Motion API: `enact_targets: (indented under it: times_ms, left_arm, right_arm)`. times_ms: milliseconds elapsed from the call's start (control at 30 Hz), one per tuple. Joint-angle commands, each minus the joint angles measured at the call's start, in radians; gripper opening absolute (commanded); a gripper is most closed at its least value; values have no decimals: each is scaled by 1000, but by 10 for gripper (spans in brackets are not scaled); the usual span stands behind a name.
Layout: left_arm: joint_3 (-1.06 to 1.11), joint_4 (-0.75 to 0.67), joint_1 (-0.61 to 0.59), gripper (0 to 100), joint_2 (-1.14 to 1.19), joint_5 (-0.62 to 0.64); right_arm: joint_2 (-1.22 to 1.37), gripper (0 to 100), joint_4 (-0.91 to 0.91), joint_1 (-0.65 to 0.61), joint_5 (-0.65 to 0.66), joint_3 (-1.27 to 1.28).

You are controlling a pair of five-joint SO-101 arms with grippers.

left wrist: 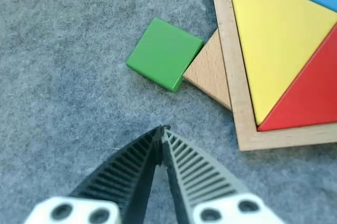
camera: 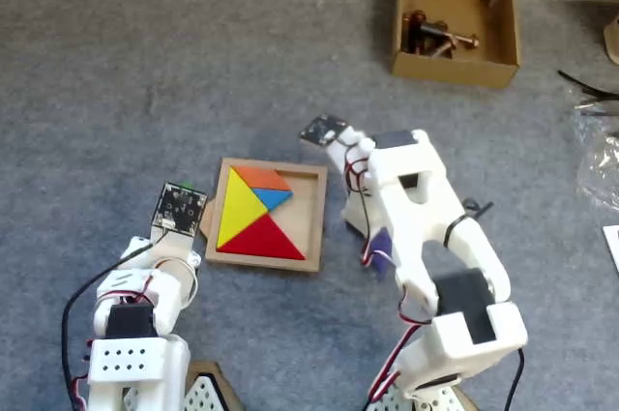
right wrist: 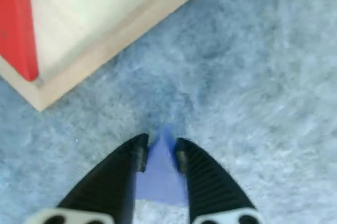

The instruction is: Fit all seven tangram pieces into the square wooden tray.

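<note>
The square wooden tray (camera: 314,222) lies mid-table and holds yellow (camera: 238,206), orange (camera: 261,177), blue (camera: 274,198) and red (camera: 263,237) pieces; its right part is bare wood. In the left wrist view a green square (left wrist: 165,54) and a plain wooden triangle (left wrist: 210,70) lie on the carpet against the tray's outer rim (left wrist: 238,103). My left gripper (left wrist: 162,129) is shut and empty, a short way from the green square. My right gripper (right wrist: 159,145) is shut on a purple piece (right wrist: 160,168) just off the tray's corner (right wrist: 47,89); the high view shows this purple piece (camera: 379,249) right of the tray.
A cardboard box (camera: 455,24) with small metal items stands at the back right. A clear plastic bag (camera: 602,171) and dark cables (camera: 585,92) lie at the right edge. Grey carpet covers the table.
</note>
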Motion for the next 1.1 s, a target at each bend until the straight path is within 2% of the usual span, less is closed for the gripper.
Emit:
enact_targets:
  times_ms: [0,367,533,633,933,1067]
  left_arm:
    - [22,3,12,7,-15,-8]
    - [22,3,12,7,-15,-8]
    - [22,3,12,7,-15,-8]
    - [22,3,12,7,-15,-8]
    - [22,3,12,7,-15,-8]
    - [22,3,12,7,-15,-8]
  right_arm:
    - [-71,5,18,-8,-52,-53]
    - [-70,20,18,-8,-81,-107]
    - [-70,178,18,-2,-258,-104]
    - [-70,233,18,-2,-296,-104]
    - [-76,235,120,-4,-305,-16]
    - [-77,235,116,-5,-419,27]
